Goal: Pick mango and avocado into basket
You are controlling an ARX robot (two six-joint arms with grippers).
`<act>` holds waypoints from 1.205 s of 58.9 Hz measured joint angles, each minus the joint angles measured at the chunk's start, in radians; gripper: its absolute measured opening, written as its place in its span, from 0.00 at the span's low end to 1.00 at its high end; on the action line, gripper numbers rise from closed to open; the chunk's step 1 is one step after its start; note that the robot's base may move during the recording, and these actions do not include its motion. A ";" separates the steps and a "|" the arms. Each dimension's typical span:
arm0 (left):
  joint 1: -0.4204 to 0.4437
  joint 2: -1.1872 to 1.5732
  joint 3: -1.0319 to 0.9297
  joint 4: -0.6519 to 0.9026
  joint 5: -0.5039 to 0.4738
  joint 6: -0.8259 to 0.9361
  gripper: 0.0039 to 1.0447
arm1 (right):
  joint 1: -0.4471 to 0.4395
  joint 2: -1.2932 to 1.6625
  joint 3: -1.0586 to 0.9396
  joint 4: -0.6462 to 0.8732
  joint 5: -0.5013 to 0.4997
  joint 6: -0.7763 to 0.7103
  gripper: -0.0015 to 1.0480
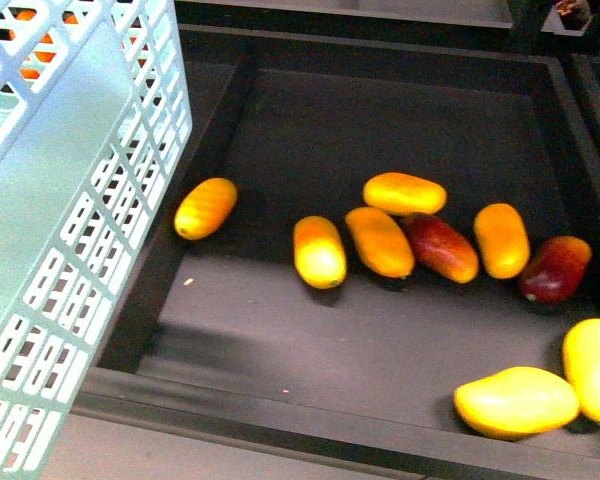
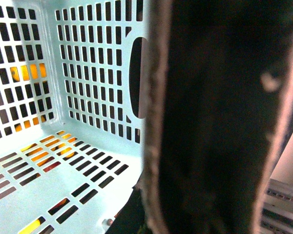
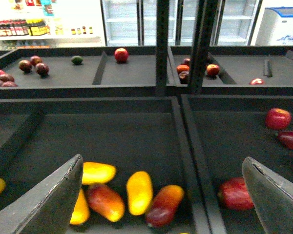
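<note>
**Front view.** The basket [image 1: 70, 200], a light turquoise plastic crate with slotted walls, is appearing tilted at the left, cut off by the left and lower edges. Orange patches are showing through its upper slots, too broken up to identify. Beside it, a dark matte tray [image 1: 380, 110] is holding smooth oval fruit. The mango [image 1: 319, 251], yellow shading to orange, is lying on the tray floor, apart from the basket. A pale yellow fruit [image 1: 595, 370] is running off the right edge.

**Left wrist view.** A blurred dark bar [image 2: 210, 117] with a rough grey-brown edge is blocking half the basket's interior. The left gripper's fingers are not making themselves out, so their grip cannot be told.

**Right wrist view.** The right gripper [image 3: 162, 160] is hanging over the tray, its grey fingers [image 3: 53, 200] spread wide and grasping nothing. The avocado [image 3: 76, 60] is showing only as a small dark green speck on a far tray, beyond an upright post [image 3: 162, 44]. Red apples [image 3: 278, 118] are lying in the neighbouring tray.
</note>
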 joint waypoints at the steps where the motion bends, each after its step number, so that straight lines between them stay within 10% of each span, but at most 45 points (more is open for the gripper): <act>1: 0.000 0.000 0.000 0.000 0.000 0.000 0.04 | 0.000 0.000 0.000 0.000 -0.001 0.000 0.92; 49: 0.007 -0.001 0.000 0.000 -0.026 0.024 0.04 | -0.001 0.000 0.000 0.000 -0.006 0.000 0.92; 55: 0.010 0.074 0.055 -0.136 0.187 0.387 0.04 | -0.001 0.000 0.000 0.000 -0.004 0.000 0.92; 71: -0.172 0.370 0.167 0.058 0.138 0.700 0.04 | -0.001 0.000 0.000 0.000 -0.002 0.000 0.92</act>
